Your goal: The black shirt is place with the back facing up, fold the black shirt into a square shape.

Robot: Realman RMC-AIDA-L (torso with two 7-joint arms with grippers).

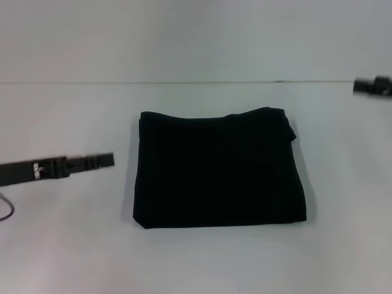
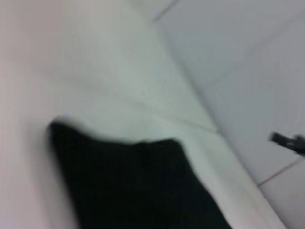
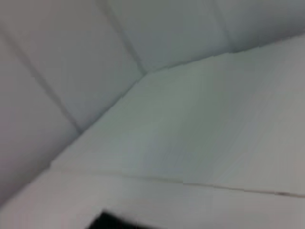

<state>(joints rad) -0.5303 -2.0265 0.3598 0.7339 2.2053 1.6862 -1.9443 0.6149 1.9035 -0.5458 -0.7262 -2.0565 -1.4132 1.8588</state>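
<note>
The black shirt (image 1: 218, 168) lies folded into a rough square in the middle of the white table (image 1: 196, 263), with no lettering showing. My left gripper (image 1: 105, 160) hangs over the table to the left of the shirt, a short gap away, touching nothing. My right gripper (image 1: 358, 87) is at the far right edge of the head view, behind and to the right of the shirt, well away from it. The left wrist view shows the shirt (image 2: 133, 186) and the right gripper (image 2: 288, 141) far off. A corner of the shirt (image 3: 114, 223) shows in the right wrist view.
The white table runs back to a far edge (image 1: 196, 82), with a pale wall behind it. A thin dark cable (image 1: 6, 208) loops at the left edge of the head view.
</note>
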